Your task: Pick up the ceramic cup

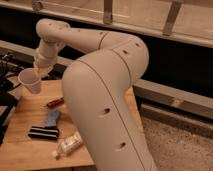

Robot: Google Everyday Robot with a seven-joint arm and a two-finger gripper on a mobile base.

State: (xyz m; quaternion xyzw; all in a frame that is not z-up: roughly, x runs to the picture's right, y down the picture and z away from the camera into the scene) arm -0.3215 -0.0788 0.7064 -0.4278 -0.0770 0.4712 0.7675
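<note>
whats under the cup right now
The cup hangs tilted at the gripper, above the wooden table's left edge. Nothing visible directly under it; the arm hides the table's right part.

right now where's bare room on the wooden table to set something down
The wooden table is bare at its near-left corner, and between the cup at the gripper and the black brush. It is crowded around the brush, blue item and plastic bottle.

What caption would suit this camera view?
Robot's gripper at the white ceramic cup above the wooden table's left edge.
</note>
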